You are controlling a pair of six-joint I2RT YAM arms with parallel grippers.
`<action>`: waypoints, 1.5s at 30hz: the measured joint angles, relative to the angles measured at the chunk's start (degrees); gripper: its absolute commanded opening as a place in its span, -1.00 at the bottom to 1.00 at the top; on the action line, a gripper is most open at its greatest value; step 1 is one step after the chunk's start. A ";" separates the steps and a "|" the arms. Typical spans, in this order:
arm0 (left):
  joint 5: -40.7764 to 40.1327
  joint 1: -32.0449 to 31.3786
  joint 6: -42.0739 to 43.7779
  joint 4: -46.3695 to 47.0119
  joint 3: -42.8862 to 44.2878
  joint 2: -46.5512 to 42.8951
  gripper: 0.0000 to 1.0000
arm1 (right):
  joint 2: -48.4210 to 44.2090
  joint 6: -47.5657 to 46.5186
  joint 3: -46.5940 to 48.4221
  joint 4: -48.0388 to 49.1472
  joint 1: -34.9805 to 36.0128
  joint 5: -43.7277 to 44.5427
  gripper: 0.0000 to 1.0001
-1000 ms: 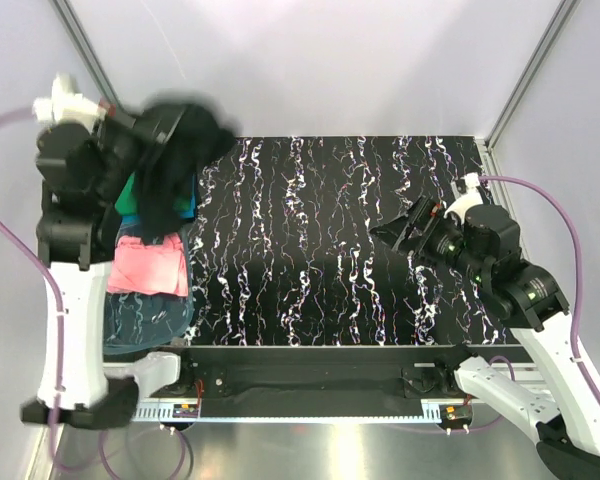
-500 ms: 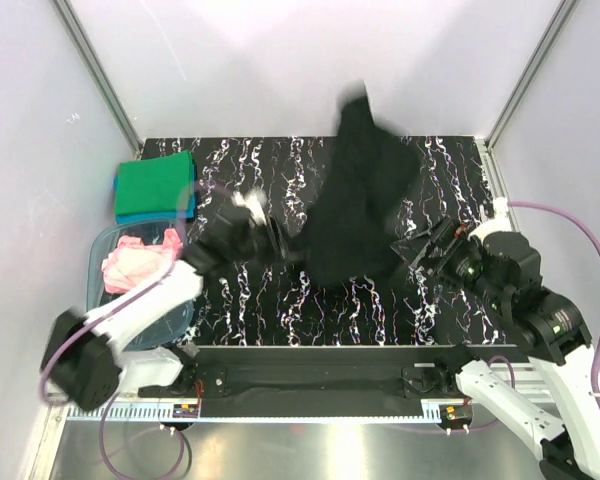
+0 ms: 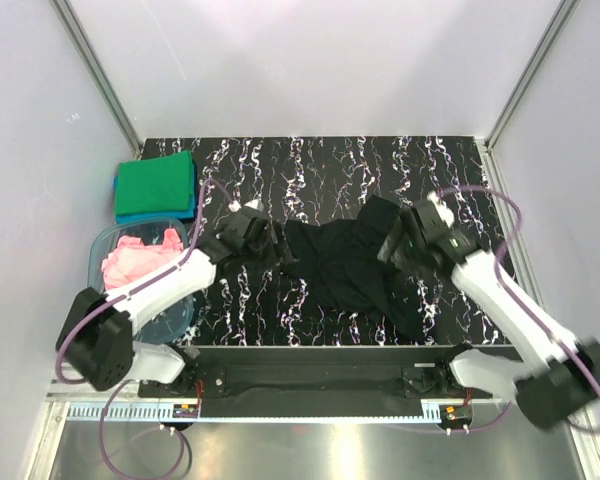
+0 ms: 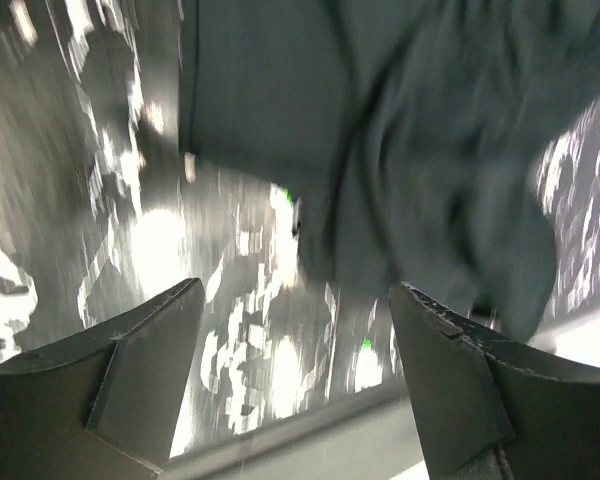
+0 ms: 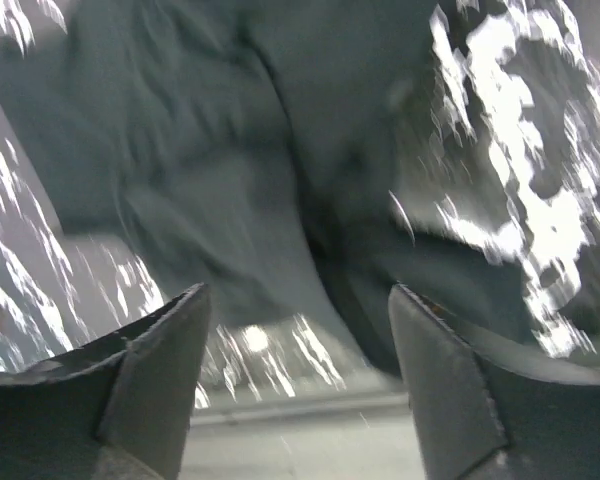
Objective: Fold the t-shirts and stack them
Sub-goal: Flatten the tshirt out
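Note:
A black t-shirt (image 3: 352,258) lies crumpled on the black marbled table (image 3: 310,165), between my two grippers. My left gripper (image 3: 270,245) sits at the shirt's left edge, open, with nothing between its fingers; in the left wrist view the dark cloth (image 4: 400,130) lies beyond the jaws. My right gripper (image 3: 392,242) is at the shirt's right side, open too, with the cloth (image 5: 230,150) ahead of it. A folded green t-shirt (image 3: 156,183) lies on a blue one (image 3: 140,214) at the table's back left. A pink t-shirt (image 3: 135,262) is bunched in the tub (image 3: 172,305).
The clear blue-tinted plastic tub stands at the left edge of the table, near my left arm's base. Grey walls and metal posts (image 3: 95,70) bound the back and sides. The table's front rail (image 3: 320,352) runs close below the black shirt.
The left arm swung the black shirt from over the tub to the table's middle and its jaws opened. The shirt dropped flat. My right gripper moved down to the shirt.

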 measured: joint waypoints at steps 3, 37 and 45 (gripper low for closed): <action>-3.72 1.01 -0.02 3.02 0.85 3.34 0.58 | 11.30 -2.32 3.37 6.80 -4.94 -0.94 0.50; 8.55 13.40 8.26 2.82 20.44 27.10 -1.00 | 42.25 -14.45 22.99 27.36 -23.12 -18.40 -1.00; -2.25 18.53 14.45 -8.09 36.72 5.03 -1.00 | 26.99 -18.10 46.60 18.51 -23.12 -7.37 -1.00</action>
